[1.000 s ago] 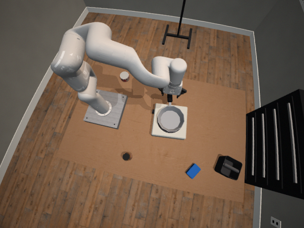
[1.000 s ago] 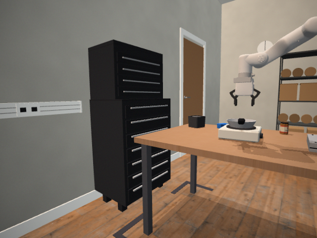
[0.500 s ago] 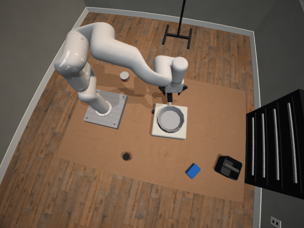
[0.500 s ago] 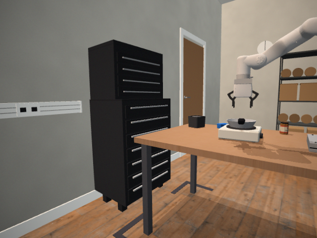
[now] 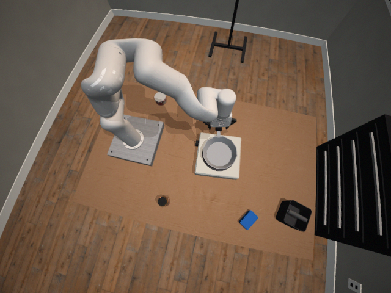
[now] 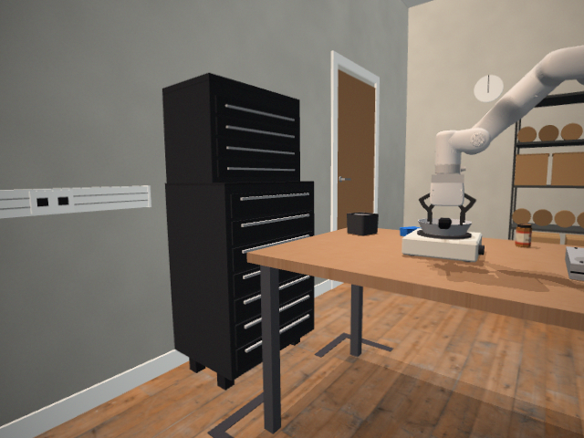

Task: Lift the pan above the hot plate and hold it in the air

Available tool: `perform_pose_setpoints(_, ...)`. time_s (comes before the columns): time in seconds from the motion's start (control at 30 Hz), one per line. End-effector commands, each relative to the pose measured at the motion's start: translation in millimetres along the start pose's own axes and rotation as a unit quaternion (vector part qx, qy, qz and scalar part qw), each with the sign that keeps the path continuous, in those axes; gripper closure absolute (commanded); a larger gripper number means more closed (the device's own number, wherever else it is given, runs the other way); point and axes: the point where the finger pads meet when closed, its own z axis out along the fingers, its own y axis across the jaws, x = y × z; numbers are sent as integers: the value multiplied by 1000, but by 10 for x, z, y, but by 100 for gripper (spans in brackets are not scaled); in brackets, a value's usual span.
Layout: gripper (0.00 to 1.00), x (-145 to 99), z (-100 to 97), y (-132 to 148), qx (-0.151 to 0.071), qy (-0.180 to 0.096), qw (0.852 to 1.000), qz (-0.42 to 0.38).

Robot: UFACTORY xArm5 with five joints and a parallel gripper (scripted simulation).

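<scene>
One pan [image 5: 219,153] is sitting on one hot plate [image 5: 201,168] mid-surface [image 5: 268,189], its handle under the one end effector [image 6: 445,221], whose fingers are standing wide apart around it, gripping nothing, with open room toward the near edge.

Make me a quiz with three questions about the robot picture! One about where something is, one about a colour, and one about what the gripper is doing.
1. Where is the pan?
A. on the hot plate
B. on the floor
C. in the gripper

2. What colour is the small block on the table?
A. red
B. blue
C. green

3. How is the gripper?
A. shut on the pan
B. open, holding nothing
C. shut on the jar

Answers:
1 A: the pan rests on the white hot plate.
2 B: the block near the black box is blue.
3 B: its fingers stand wide either side of the pan's handle.
</scene>
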Motion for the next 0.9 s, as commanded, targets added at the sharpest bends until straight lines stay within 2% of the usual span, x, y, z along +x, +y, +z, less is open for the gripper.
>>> perform_pose_setpoints(0.0,0,2,132,38,-4,0,1000,0)
perform_pose_setpoints(0.47,0,2,132,38,-4,0,1000,0)
perform_pose_setpoints(0.5,100,2,132,38,-4,0,1000,0)
perform_pose_setpoints(0.87,100,2,132,38,-4,0,1000,0)
